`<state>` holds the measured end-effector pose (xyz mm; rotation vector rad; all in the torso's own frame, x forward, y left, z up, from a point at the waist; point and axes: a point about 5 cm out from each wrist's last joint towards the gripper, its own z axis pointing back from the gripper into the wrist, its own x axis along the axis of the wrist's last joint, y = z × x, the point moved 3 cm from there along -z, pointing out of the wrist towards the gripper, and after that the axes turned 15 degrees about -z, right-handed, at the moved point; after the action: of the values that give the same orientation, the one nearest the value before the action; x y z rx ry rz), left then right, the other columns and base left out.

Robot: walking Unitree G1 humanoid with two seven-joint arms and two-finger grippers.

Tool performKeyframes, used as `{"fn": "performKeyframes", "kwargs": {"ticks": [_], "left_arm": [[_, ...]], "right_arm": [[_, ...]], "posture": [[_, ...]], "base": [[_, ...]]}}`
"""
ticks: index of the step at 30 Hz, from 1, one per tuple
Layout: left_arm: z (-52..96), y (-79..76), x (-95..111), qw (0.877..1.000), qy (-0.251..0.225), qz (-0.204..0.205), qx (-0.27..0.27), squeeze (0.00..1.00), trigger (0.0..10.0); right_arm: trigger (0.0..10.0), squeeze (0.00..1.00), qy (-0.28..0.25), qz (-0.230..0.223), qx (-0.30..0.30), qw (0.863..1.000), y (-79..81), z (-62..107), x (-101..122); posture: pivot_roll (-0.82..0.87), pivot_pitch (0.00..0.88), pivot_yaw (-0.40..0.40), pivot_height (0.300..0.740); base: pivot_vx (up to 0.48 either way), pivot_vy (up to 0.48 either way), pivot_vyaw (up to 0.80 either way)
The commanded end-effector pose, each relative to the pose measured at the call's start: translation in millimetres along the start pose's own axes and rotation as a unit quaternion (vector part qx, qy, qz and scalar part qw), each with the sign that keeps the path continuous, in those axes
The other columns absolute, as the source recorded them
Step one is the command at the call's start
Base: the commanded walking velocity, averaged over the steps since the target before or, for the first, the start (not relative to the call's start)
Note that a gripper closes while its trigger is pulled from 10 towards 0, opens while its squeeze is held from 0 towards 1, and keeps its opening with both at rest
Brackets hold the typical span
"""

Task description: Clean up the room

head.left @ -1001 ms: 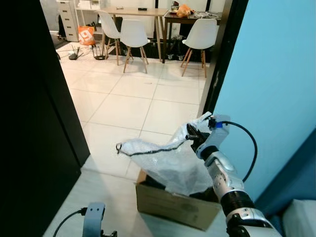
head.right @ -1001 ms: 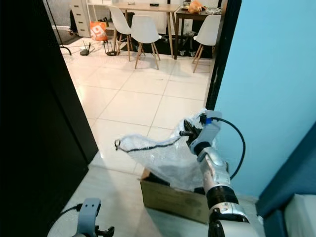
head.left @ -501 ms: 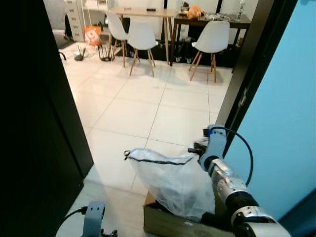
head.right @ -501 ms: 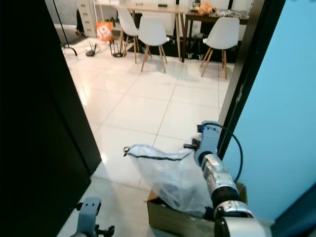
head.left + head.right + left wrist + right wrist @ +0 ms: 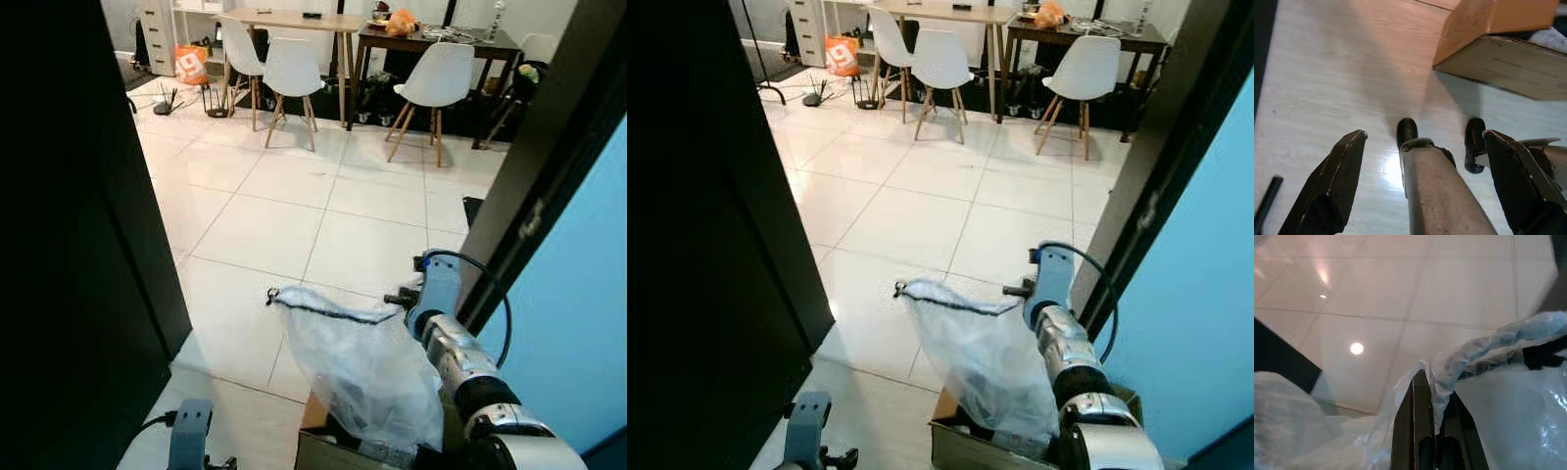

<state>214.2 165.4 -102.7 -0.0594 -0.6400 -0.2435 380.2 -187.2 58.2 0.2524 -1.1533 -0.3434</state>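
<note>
Far left, a dark door panel walls off that side, and low down the left gripper hangs idle over pale floor, its two black fingers spread wide with nothing between them, a cardboard box lying just beyond it.

Moving to the middle: the clear plastic bag is up in the air, its dark-trimmed mouth stretched out sideways, its belly sagging down toward the box on the floor by the doorway. The bag's bottom looks to be touching or dipping into the box; I can't tell which.

And on the right, the right gripper is pinched tight on the bag's rim, film bunched between the fingers. The silver arm reaches up and forward from the lower right, wrist raised above the box and close beside the dark door frame, cable looping behind it.

The risks, as I read them: that is a thin pinch on slippery film, so a quick swing could let the rim slide out and dump the bag on the tiles. The loose mouth could also snag the box edge or the door frame on the way through, and the wrist has little room against that frame.

Beyond, white chairs and tables wait in the far room.
</note>
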Motion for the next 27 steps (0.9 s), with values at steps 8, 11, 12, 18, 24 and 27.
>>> {"fn": "performKeyframes", "kwargs": {"ticks": [8, 11, 12, 18, 24, 27], "left_arm": [[0.7, -1.3, -5.8, 1.0, 0.01, 0.006, -0.003, 0.0, 10.0], [0.8, -1.5, -6.9, 1.0, 0.011, 0.006, -0.002, 0.0, 10.0], [0.9, -1.5, -7.1, 1.0, 0.012, 0.006, -0.002, 0.0, 10.0], [0.9, -1.5, -7.5, 1.0, 0.012, 0.006, -0.001, 0.0, 10.0], [1.0, -1.6, -7.7, 1.0, 0.012, 0.007, -0.001, 0.0, 10.0], [1.0, -1.6, -8.1, 1.0, 0.012, 0.007, -0.001, 0.0, 10.0]], "right_arm": [[10.0, 0.0, 0.036, 0.006, -0.049, 0.998, -23.7, 4.2, -13.1], [10.0, 0.0, 0.041, 0.011, -0.055, 0.998, -26.9, 4.9, -14.0], [10.0, 0.0, 0.042, 0.016, -0.056, 0.997, -27.2, 4.9, -13.8], [10.0, 0.0, 0.067, 0.038, -0.044, 0.996, -23.2, 4.5, -21.2], [10.0, 0.0, 0.075, 0.05, -0.012, 0.996, -12.5, 4.3, -29.9], [10.0, 0.0, 0.091, 0.056, -0.018, 0.994, -13.9, 5.0, -36.8]], "posture": [[0.07, 0.016, -0.024, 0.735], [0.07, 0.018, -0.024, 0.735], [0.07, 0.02, -0.024, 0.735], [0.07, 0.022, -0.025, 0.735], [0.07, 0.024, -0.027, 0.735], [0.07, 0.023, -0.027, 0.735]], "base": [[0.0, 0.0, -0.65], [0.0, 0.0, -0.63], [0.0, 0.0, 0.0], [0.0, 0.0, 0.0], [0.0, 0.0, 0.0], [0.0, 0.0, 0.0]]}}
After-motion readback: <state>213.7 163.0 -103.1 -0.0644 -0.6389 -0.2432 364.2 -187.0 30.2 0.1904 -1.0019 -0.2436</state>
